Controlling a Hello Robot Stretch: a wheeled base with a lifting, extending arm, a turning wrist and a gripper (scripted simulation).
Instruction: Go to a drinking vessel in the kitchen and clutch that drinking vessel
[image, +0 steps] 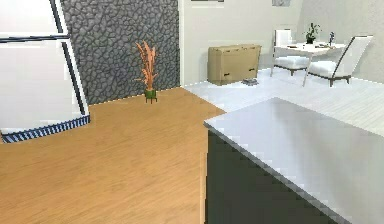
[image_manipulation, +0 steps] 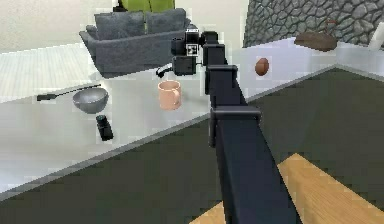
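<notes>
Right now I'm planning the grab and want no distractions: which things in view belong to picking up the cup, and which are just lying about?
For the job: pink mug on the counter; gripper close by it.

Lying about: grey bowl, dark utensil, small dark thing, brown round thing, sofa, potted plant, fridge.

Counter access clear
Left of the pink cup (image_manipulation: 170, 94) stand a grey bowl (image_manipulation: 90, 99) and a small black object (image_manipulation: 104, 126); bare countertop (image_manipulation: 40, 140) lies open along the near edge
</notes>
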